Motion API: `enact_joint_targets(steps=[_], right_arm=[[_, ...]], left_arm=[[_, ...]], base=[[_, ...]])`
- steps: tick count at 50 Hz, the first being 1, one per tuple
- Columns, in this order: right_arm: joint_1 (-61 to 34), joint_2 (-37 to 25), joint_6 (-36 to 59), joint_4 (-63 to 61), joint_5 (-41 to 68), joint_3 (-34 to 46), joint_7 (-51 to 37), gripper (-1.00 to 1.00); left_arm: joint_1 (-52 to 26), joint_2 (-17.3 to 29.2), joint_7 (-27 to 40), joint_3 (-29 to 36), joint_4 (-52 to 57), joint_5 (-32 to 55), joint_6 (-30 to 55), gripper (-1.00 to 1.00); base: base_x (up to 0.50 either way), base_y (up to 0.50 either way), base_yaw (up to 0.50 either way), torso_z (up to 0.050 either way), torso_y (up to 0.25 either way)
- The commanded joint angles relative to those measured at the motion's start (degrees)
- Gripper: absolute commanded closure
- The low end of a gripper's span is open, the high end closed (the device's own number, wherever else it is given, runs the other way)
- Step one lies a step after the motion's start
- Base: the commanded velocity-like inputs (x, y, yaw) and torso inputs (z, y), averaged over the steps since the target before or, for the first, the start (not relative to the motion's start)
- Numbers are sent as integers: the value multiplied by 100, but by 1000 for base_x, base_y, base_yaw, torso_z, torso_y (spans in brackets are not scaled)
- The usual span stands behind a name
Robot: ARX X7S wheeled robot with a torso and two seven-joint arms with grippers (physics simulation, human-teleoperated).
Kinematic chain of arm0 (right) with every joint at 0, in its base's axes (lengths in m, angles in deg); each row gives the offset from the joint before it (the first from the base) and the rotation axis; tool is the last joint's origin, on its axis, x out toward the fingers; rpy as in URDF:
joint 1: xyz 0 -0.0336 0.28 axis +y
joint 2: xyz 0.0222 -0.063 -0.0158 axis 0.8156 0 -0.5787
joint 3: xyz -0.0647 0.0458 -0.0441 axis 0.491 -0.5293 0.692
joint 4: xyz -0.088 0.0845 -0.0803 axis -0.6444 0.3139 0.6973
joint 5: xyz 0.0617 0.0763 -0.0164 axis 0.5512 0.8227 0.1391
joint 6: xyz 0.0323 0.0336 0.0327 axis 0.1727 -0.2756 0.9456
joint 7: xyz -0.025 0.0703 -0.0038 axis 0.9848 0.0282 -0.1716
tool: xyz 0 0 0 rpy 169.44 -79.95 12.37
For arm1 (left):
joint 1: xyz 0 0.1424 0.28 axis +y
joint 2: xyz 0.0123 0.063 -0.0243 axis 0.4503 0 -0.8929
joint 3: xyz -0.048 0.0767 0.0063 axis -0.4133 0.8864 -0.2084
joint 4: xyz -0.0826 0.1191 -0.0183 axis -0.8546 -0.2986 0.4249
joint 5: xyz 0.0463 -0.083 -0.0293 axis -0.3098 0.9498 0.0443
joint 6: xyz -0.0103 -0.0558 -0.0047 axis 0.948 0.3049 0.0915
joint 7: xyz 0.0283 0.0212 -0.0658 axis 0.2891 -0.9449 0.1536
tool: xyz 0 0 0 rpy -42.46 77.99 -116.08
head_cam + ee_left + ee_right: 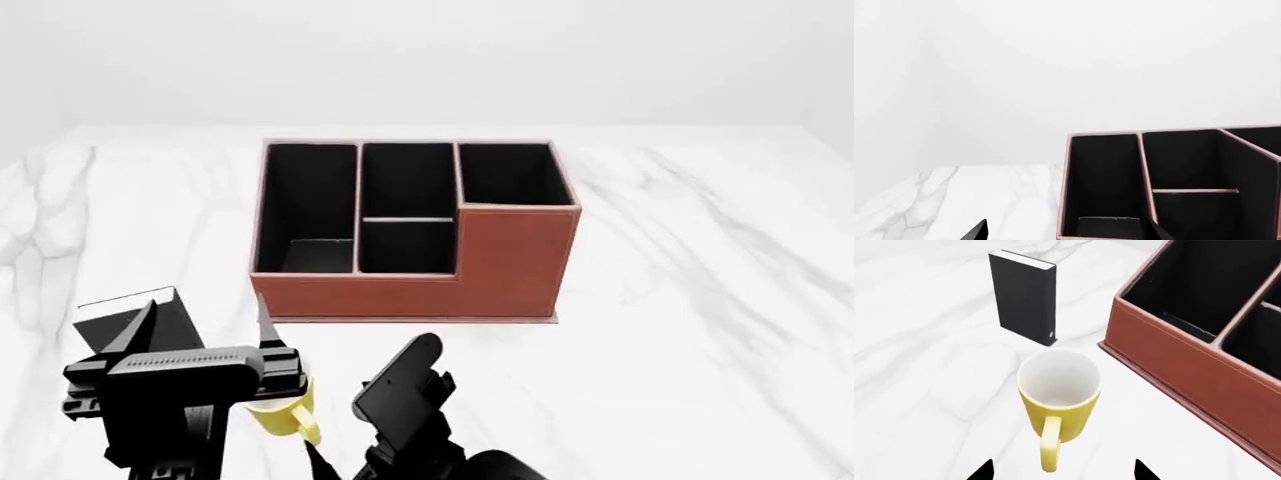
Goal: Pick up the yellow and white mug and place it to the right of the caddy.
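The yellow and white mug (pixel 1057 395) stands upright on the marble table, its loop handle (pixel 1049 450) pointing at my right gripper (pixel 1061 471). That gripper is open; its two black fingertips (pixel 981 471) flank the handle's end without touching it. In the head view only a sliver of the mug (pixel 287 415) shows, between my two arms. The reddish-brown caddy (pixel 414 285) sits mid-table, its taller section at the right. My left gripper (pixel 1066 232) is open and empty, facing the caddy (pixel 1174 185) at its left compartment.
A small black upright block (pixel 1024 302) stands just beyond the mug, left of the caddy (pixel 1187 370); my left arm (pixel 174 375) partly hides it in the head view. Bare marble table (pixel 707 290) lies to the right of the caddy.
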Motion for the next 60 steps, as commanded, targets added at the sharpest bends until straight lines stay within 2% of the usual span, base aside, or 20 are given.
enact_joint_targets(steps=[1, 33, 44, 54, 55, 60], right_arm=[[-225, 216, -324, 704, -155, 263, -7, -100], [-991, 715, -1115, 2867, 104, 780, 20, -100], [-1457, 745, -1585, 3657, 823, 1411, -282, -100], [-2071, 755, -2417, 4703, 2048, 2486, -632, -100], [-2094, 747, -2430, 4725, 2123, 2536, -637, 100], [-2085, 637, -2371, 4495, 2247, 2613, -728, 100]], left_arm=[[15, 42, 28, 34, 6, 27, -25, -100], [-27, 119, 111, 126, -5, 93, -30, -100], [-9, 150, 137, 144, -3, 113, -60, -100], [23, 178, 150, 153, -7, 130, -101, -100], [31, 182, 152, 153, -2, 130, -105, -100], [39, 190, 157, 166, -10, 138, -125, -100]], base=[[0, 0, 0, 0, 0], [0, 0, 0, 0, 0], [0, 0, 0, 0, 1], [0, 0, 0, 0, 0], [0, 0, 0, 0, 0], [0, 0, 0, 0, 0]])
